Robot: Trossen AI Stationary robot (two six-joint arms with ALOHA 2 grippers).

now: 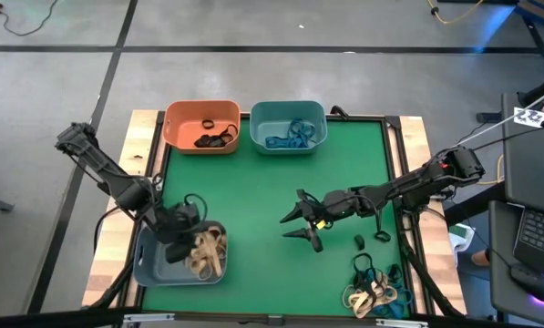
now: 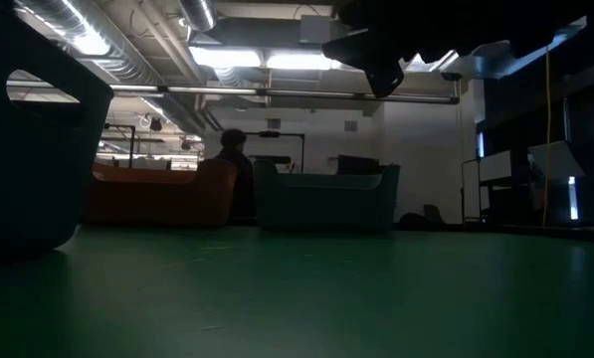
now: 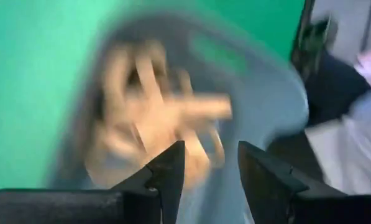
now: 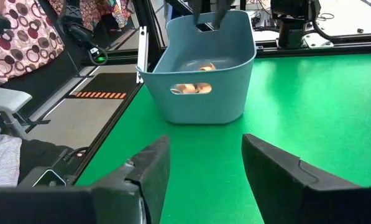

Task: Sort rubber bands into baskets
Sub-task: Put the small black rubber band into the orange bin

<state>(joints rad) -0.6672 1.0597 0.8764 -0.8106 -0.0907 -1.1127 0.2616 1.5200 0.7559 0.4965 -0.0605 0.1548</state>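
Grippers first: the left gripper (image 1: 191, 239) hangs over the grey-blue plastic basket (image 1: 148, 264) at the near left corner of the green table mat (image 1: 253, 196), its two dark fingers (image 3: 166, 171) parted with nothing between them — tan rubber bands (image 1: 206, 251) lie heaped in the basket beneath. The right gripper (image 1: 301, 224) sits above the mat's middle, jaws spread wide and empty. At the far edge stand the orange plastic basket (image 1: 176, 121) holding black rubber bands (image 1: 214, 138) and, just beside it, the teal plastic basket (image 1: 317, 117) with blue-teal rubber bands (image 1: 290, 137). Unsorted mixed bands (image 1: 374, 290) lie at the near right corner.
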